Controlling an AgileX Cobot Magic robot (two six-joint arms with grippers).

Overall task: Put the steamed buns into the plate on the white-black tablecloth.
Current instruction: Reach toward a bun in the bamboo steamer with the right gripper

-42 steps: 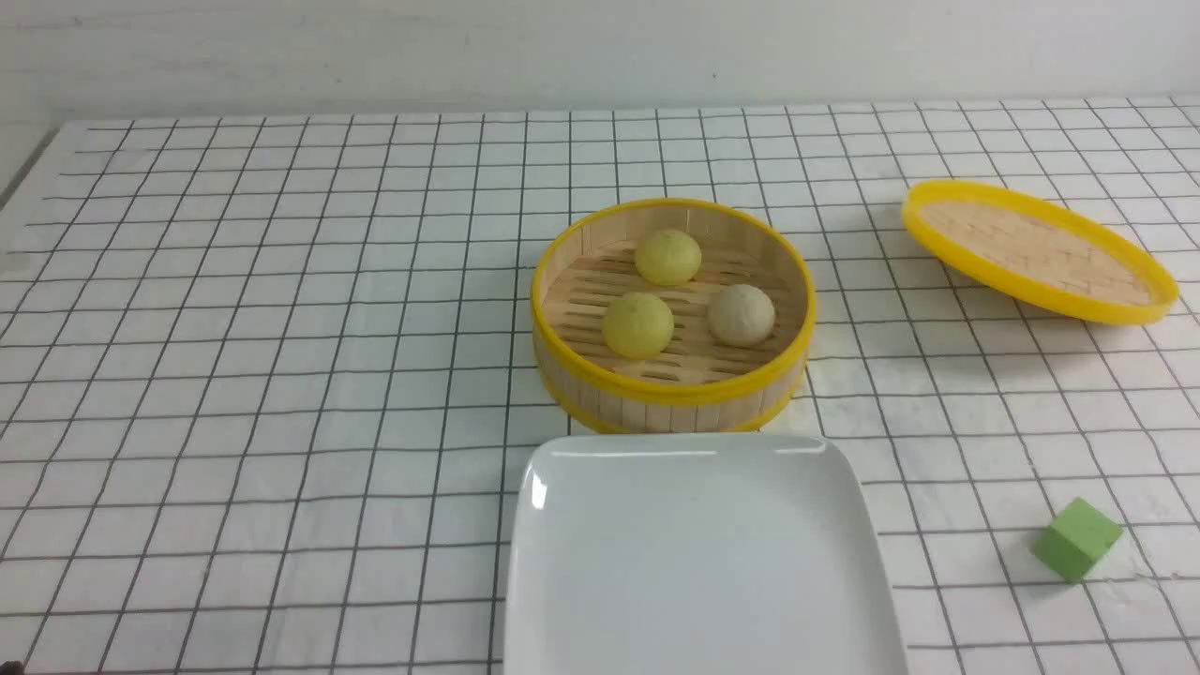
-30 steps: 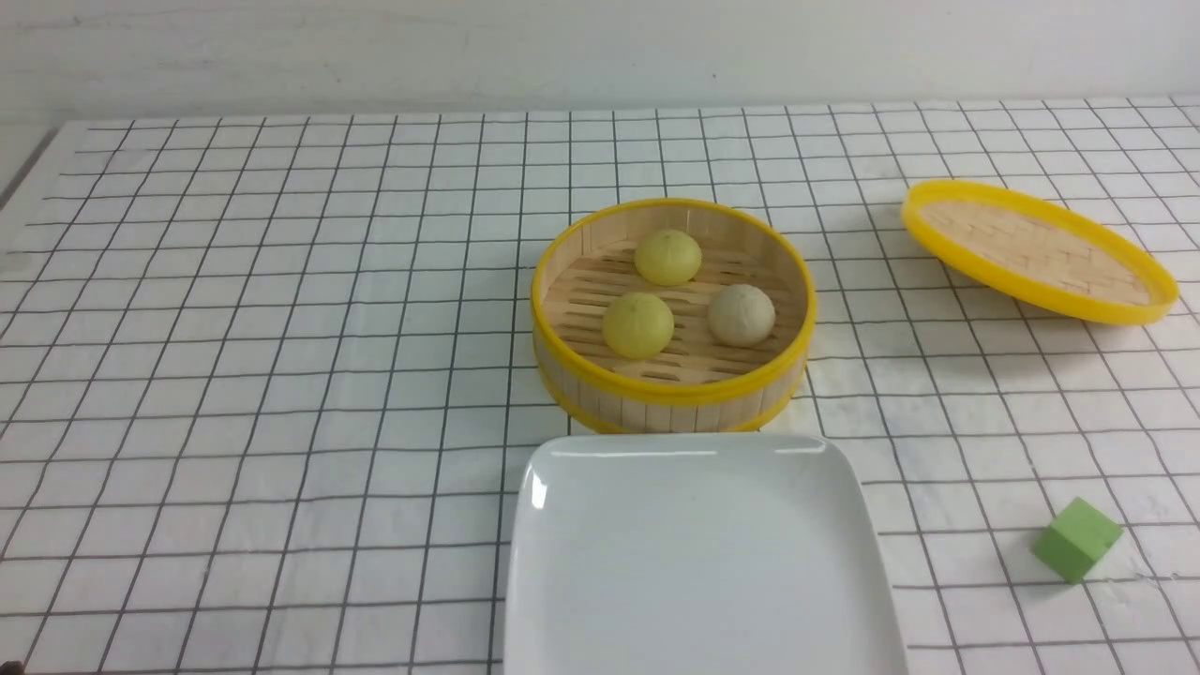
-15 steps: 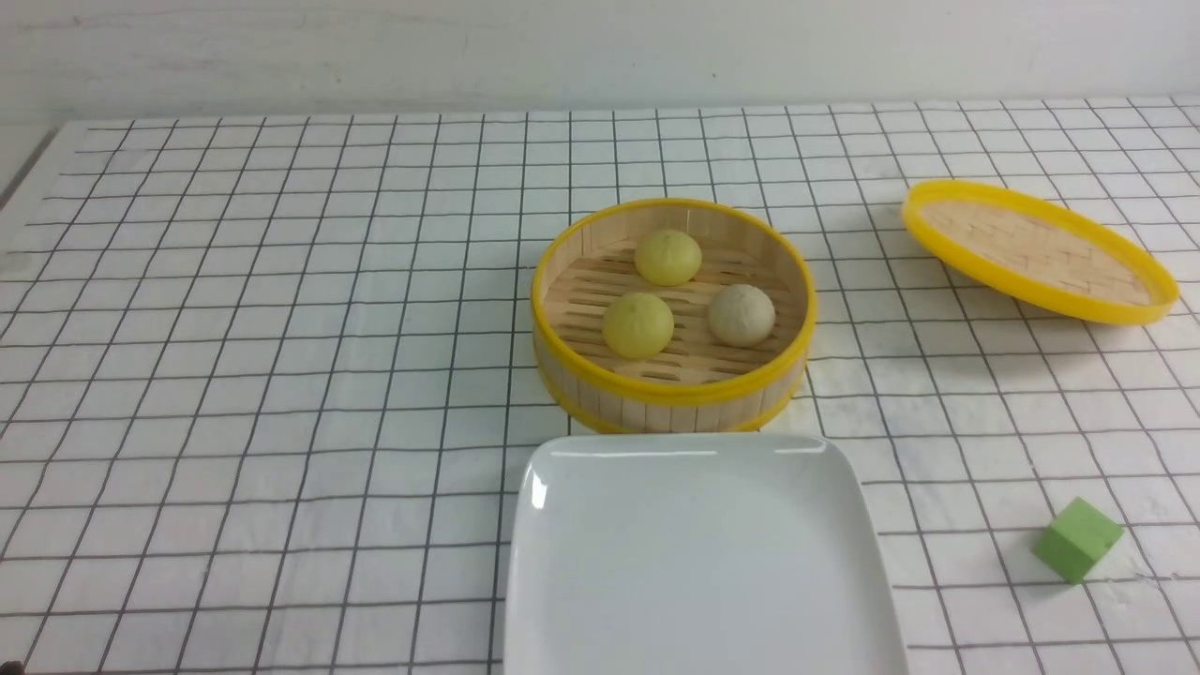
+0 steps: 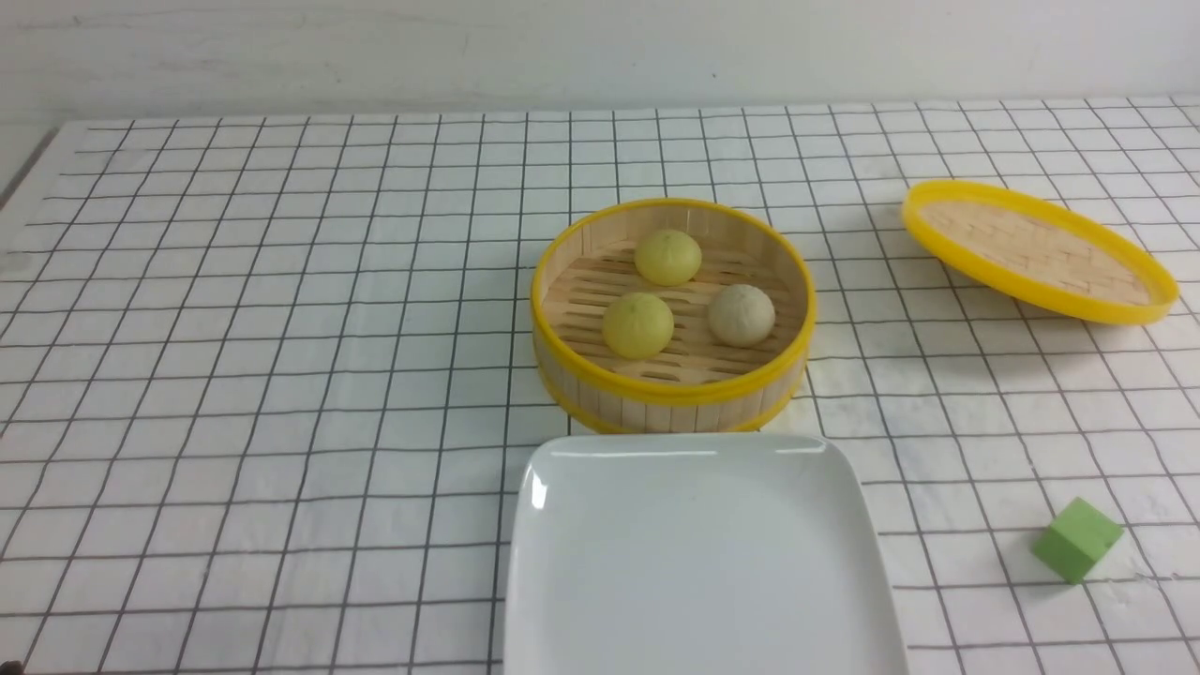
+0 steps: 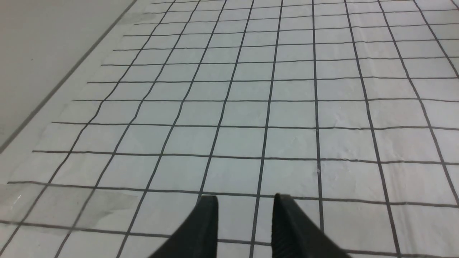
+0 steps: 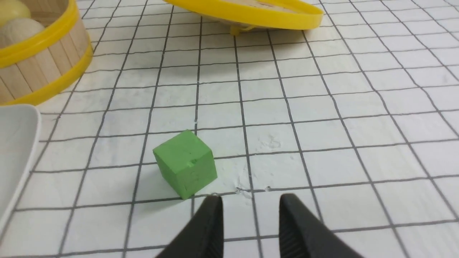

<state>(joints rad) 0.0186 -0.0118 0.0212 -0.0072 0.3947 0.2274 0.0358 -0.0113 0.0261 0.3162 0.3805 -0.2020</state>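
Note:
Three steamed buns sit in the round bamboo steamer [image 4: 670, 389]: two pale yellow ones [image 4: 667, 257] [image 4: 637, 324] and a beige-grey one [image 4: 741, 314]. The white plate [image 4: 698, 562] lies empty on the white-black tablecloth [image 4: 281, 375], just in front of the steamer. Neither gripper shows in the front view. My left gripper [image 5: 245, 200] hovers over bare cloth, jaws a little apart and empty. My right gripper [image 6: 251, 200] is also empty with its jaws a little apart, just in front of the green cube [image 6: 186, 163]. The right wrist view also shows the steamer [image 6: 39, 61] and the plate's edge [image 6: 14, 143].
The yellow-rimmed woven lid [image 4: 1036, 251] lies tilted at the far right. A green cube [image 4: 1076, 539] sits on the cloth to the right of the plate. The cloth's left edge [image 5: 53, 93] runs beside the left gripper.

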